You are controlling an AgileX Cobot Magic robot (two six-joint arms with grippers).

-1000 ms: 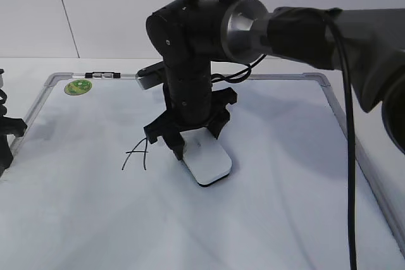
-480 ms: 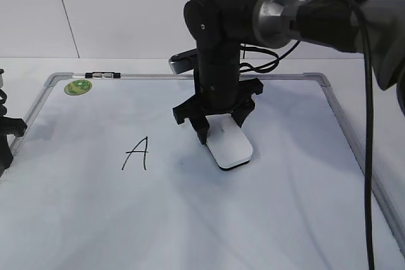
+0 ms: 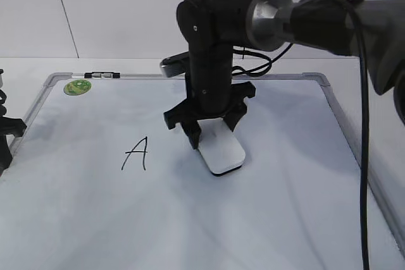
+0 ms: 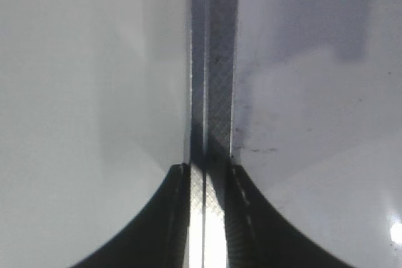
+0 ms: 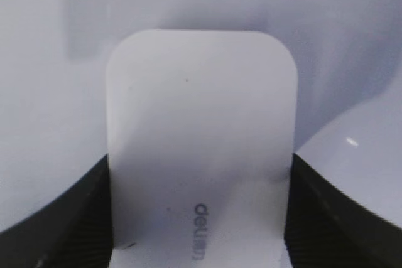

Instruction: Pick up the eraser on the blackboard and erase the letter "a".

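Observation:
The white eraser (image 3: 223,150) lies flat on the blackboard (image 3: 291,175), just right of centre. My right gripper (image 3: 212,128) comes down on it from above and is shut on its far end. In the right wrist view the eraser (image 5: 201,105) fills the space between the two dark fingers (image 5: 69,218), with grey lettering on its top. A capital "A" (image 3: 136,153) stands left of the eraser. The letter "a" does not show in either wrist view. My left gripper (image 4: 206,171) is closed on the board's metal frame (image 4: 213,61) at the left edge (image 3: 6,132).
A round green sticker (image 3: 78,86) marks the board's far left corner, with a small black clip (image 3: 104,75) on the frame beside it. The right arm's thick body and cables (image 3: 329,23) hang over the board's right half. A white wall stands behind.
The right gripper slid the eraser to the right across the board, away from the capital "A", then came back a little to the left. The left gripper has not moved.

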